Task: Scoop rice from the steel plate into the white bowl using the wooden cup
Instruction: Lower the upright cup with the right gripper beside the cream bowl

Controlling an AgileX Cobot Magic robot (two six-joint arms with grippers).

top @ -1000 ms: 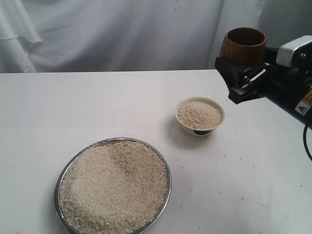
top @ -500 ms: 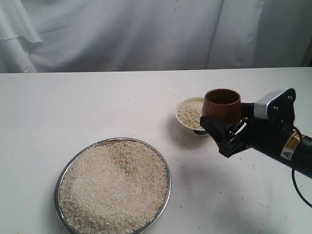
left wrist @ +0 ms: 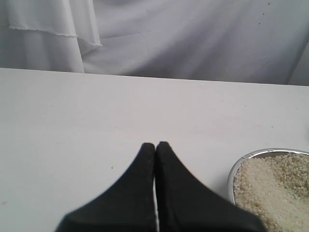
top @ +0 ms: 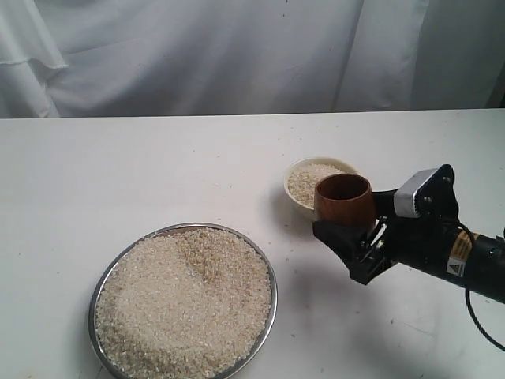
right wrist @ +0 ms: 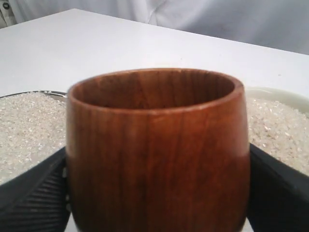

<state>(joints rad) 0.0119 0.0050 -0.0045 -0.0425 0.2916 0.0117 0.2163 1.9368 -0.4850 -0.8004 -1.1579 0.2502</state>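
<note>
Exterior view: the cup (top: 345, 204) is held upright by the right gripper (top: 347, 225), whose jaws are clamped on its sides. It is seen just in front of the bowl (top: 297, 205), part of which is hidden by it, and apart from the plate (top: 274, 304). Rice (top: 185, 304) is heaped across the plate, and more is seen in the bowl. Both dishes are set on the white table (top: 118, 174).

Left wrist view: the left gripper (left wrist: 155, 146) is seen with its jaws pressed together and nothing between them, above bare table beside the plate's rim.

Right wrist view: the cup fills the middle, gripped on either side by the ribbed black fingers (right wrist: 34, 193). Only the bare wood of its upper inner wall can be seen. Rice on the plate lies beyond one side, rice in the bowl beyond the other.
</note>
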